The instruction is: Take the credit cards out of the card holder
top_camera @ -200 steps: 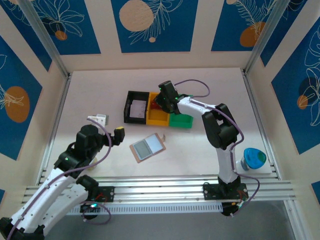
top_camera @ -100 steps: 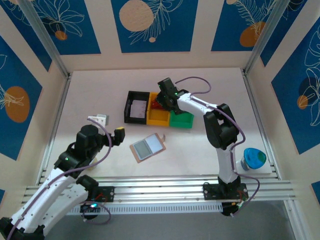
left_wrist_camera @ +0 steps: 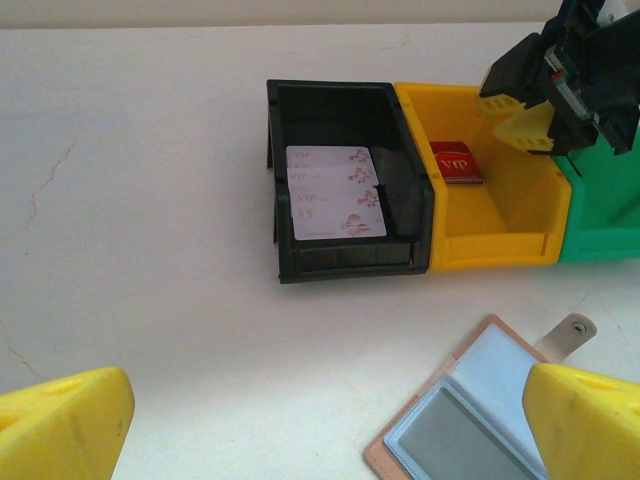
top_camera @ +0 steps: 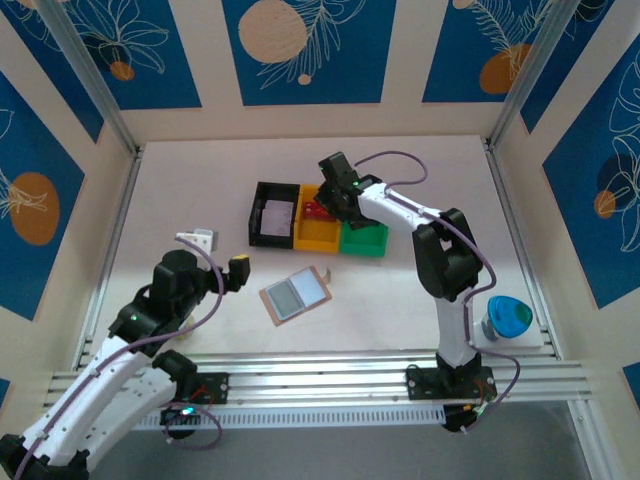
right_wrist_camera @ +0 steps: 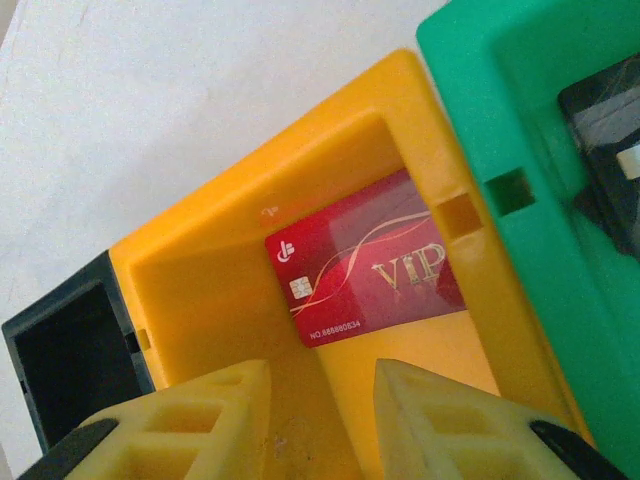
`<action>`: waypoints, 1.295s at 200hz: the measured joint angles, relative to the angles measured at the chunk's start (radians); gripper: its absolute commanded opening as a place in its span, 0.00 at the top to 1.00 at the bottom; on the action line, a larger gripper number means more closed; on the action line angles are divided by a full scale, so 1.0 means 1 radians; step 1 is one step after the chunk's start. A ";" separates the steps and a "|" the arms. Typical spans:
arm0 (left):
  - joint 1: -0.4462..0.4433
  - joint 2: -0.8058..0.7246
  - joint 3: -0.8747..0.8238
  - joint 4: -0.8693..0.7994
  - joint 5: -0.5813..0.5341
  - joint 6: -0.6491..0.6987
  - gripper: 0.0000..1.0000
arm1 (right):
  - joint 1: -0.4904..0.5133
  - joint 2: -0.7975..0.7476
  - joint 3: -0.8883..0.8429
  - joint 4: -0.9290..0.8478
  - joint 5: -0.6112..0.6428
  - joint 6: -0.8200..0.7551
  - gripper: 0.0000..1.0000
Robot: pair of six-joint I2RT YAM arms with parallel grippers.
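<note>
Both our grippers are empty: the right gripper (right_wrist_camera: 320, 410), narrowly parted over the red VIP card (right_wrist_camera: 370, 275) lying in the yellow bin (right_wrist_camera: 200, 300), we should lift straight clear of its walls, while the left gripper (top_camera: 238, 267) hovers spread wide, left of the open card holder (top_camera: 296, 293) mid-table.

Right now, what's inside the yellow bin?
A red VIP card lies flat on the yellow bin's floor. The floor's near part is bare.
</note>
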 measured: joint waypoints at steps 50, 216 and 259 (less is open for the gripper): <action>0.000 0.002 -0.001 0.000 0.004 0.000 0.00 | -0.010 -0.037 0.027 -0.010 -0.011 -0.022 0.66; -0.029 0.453 0.176 -0.214 0.272 -0.266 0.00 | 0.128 -0.386 -0.503 0.012 -0.478 -0.597 0.79; -0.121 0.381 0.024 -0.154 0.281 -0.530 0.00 | 0.139 -0.374 -0.568 0.060 -0.502 -0.649 0.86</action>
